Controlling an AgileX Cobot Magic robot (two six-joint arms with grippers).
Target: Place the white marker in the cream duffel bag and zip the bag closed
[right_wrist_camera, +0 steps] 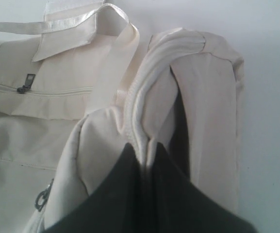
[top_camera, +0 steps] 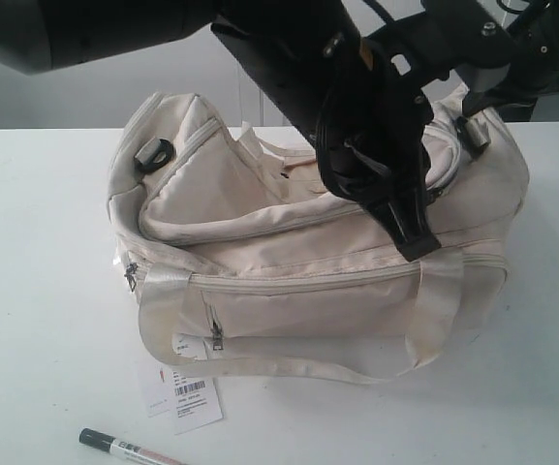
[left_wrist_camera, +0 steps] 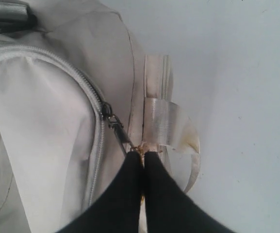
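The cream duffel bag (top_camera: 289,291) lies on the white table with its curved top zipper parted along the left half. Outside the bag, the white marker (top_camera: 129,449) with its dark cap rests on the table in front of it, near the lower left edge. Reaching across over the bag's right half, my left gripper (top_camera: 410,232) is shut on the top zipper's pull (left_wrist_camera: 140,148), just beyond the slider (left_wrist_camera: 108,112) and beside a handle base (left_wrist_camera: 161,124). My right gripper (right_wrist_camera: 147,145) is shut on a fold of the bag's end rim (right_wrist_camera: 144,97).
A white barcode tag (top_camera: 194,399) lies on the table between the bag and the marker. The front pocket zip (top_camera: 216,335) is shut. The left arm (top_camera: 289,58) covers much of the bag's top. Bare table shows to the left and front right.
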